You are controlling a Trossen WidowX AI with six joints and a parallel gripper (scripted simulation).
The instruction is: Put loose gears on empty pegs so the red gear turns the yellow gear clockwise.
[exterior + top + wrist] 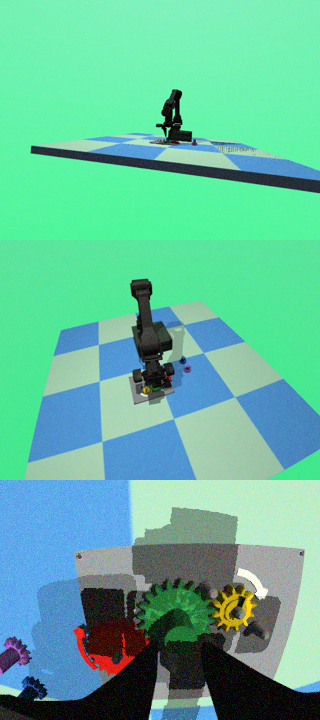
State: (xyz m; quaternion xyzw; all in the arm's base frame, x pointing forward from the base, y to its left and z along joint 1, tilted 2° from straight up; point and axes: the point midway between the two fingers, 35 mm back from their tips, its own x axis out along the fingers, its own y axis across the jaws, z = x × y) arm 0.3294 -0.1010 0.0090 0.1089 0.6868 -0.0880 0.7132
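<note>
1. One hand (155,385) (165,136) (180,647) stands partly open, fingertips either side of the green gear's (156,388) (167,141) (172,597) hub.
2. Yellow (147,390) (160,141) (220,612) and red gears (175,142) (111,664) flank it.
3. Purple (187,369) (194,142) (20,652) and blue gears (183,360) (35,686) stand farther out, past red's side.

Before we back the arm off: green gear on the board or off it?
On: the green gear sits between red and yellow; full seating, cannot tell.

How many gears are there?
5: red, green and yellow on the board; purple and blue on the table beside it. Others might be hidden.
</note>
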